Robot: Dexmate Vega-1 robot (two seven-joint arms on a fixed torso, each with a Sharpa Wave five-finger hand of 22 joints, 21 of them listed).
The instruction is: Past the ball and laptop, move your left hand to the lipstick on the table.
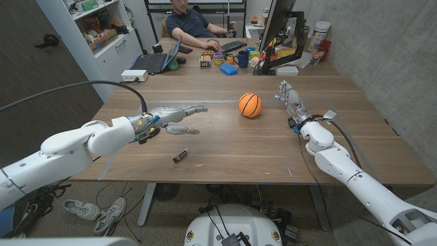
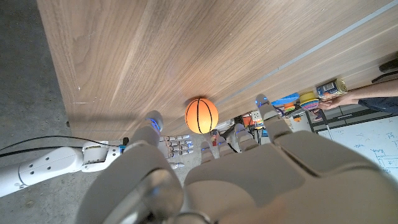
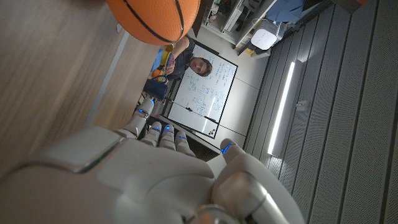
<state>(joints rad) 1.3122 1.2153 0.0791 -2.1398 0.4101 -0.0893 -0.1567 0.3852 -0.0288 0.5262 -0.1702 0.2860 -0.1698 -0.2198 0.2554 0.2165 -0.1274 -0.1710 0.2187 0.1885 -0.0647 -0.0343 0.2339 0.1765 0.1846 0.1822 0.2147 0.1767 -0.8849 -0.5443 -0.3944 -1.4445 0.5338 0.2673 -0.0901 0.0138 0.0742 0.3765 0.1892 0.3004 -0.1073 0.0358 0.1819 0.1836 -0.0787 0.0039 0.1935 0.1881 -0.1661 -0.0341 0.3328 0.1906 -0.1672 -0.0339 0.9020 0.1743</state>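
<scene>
A small dark lipstick [image 1: 180,156] lies on the wooden table [image 1: 225,147] near its front edge. My left hand [image 1: 172,115] hovers a little behind and to the left of it, fingers stretched out and apart, holding nothing. An orange basketball [image 1: 250,105] sits mid-table, to the right of that hand; it shows past the fingers as the ball [image 2: 201,116] in the left wrist view and as the ball [image 3: 155,18] in the right wrist view. The laptop [image 1: 156,60] stands open at the far left. My right hand [image 1: 289,97] stands at the right, fingers extended, empty.
A person sits behind the table at a keyboard [image 1: 232,46]. Mugs, blocks and a monitor [image 1: 276,27] crowd the far edge. A white box [image 1: 134,75] sits by the laptop. A concrete wall runs along the right side.
</scene>
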